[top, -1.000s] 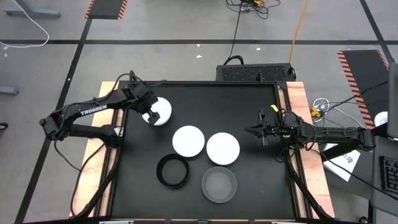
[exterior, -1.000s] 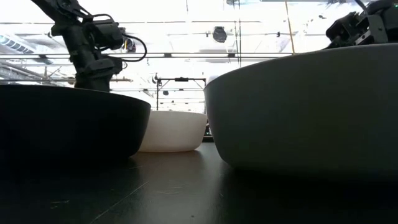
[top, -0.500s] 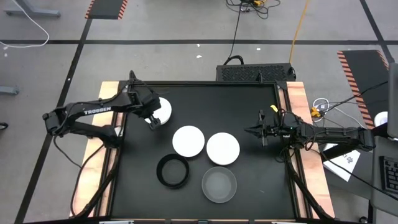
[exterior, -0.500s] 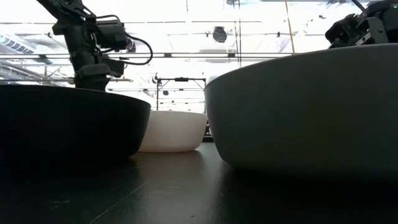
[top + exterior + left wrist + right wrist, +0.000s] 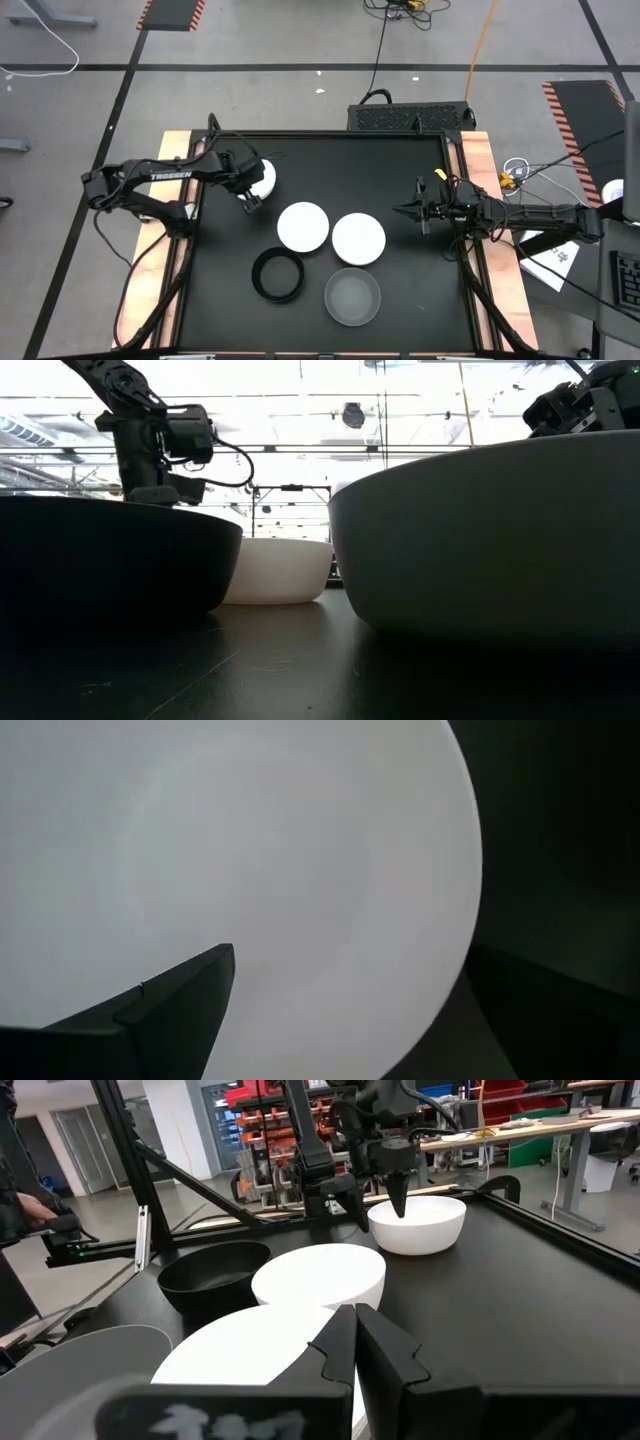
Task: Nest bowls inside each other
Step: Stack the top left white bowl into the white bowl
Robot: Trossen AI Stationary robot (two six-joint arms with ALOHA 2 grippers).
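The left gripper (image 5: 250,188) hangs spread over the far-left white bowl (image 5: 263,177), one finger (image 5: 398,1188) above its inside and one outside the rim (positioned for a rim pinch). The two other white bowls (image 5: 303,227), the black bowl (image 5: 277,275) and the grey bowl (image 5: 352,296) sit unnested mid-table. The right gripper (image 5: 421,212) waits pressed together at the right edge.

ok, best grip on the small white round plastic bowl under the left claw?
Pinch the rim of the small white round plastic bowl from straight above, one finger inside and one outside. It sits upright and open, apart from the other bowls, and its wall is thin. The open left claw already hovers over its near edge.
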